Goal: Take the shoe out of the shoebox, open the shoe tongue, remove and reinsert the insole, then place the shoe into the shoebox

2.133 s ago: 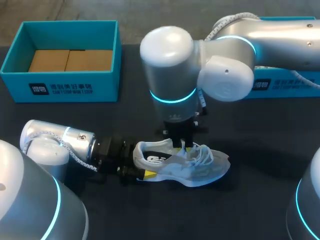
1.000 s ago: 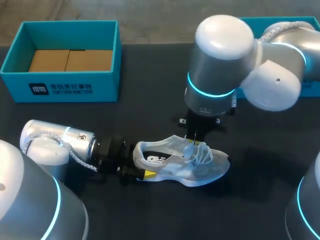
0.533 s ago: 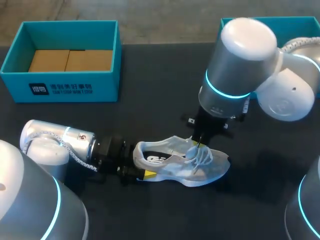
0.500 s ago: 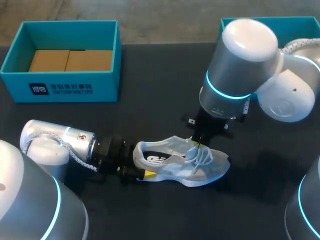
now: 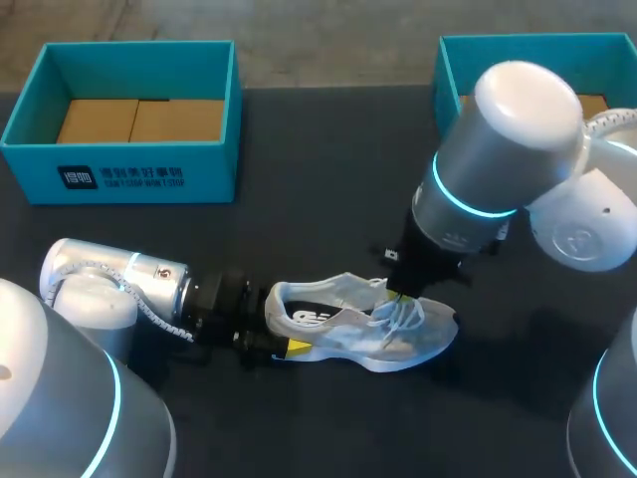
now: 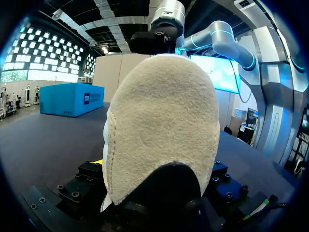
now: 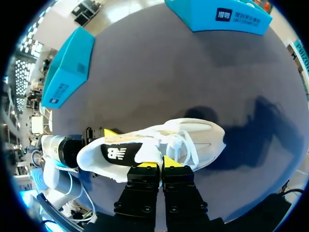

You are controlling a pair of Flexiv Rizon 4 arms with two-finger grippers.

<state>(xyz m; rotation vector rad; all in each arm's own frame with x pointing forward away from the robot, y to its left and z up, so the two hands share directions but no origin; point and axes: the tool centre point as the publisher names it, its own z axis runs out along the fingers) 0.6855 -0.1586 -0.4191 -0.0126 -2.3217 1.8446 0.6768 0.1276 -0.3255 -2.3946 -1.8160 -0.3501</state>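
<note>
Table point(image 5: 328, 159): dark top, with the shoe lying on it between the 2 arms.
Left box point(image 5: 119, 164): open, with cardboard in the bottom, well apart from the shoe. It is a long carry back, and I reckon a weak grip could drop the shoe short.
Shoe point(image 5: 348, 334): out of the box, heel toward the left arm, toe toward the right. If the pull on top beats the hold at the heel, it may tip or drag.
Left gripper point(image 5: 277, 329): clamped on the heel, 1 yellow tip on each side. The heel is soft and could squirm free.
Right gripper point(image 7: 161, 163): down at the tongue with its 2 tips drawn together. I cannot tell whether any cloth sits between them. If it has closed on nothing, it would come away empty.
Tongue point(image 5: 376, 289): just by those tips. Too hard a pull could lift the whole shoe.
Laces point(image 5: 403, 314): loose loops beside the tips. A snagged loop would tighten the throat and block the insole.
</note>
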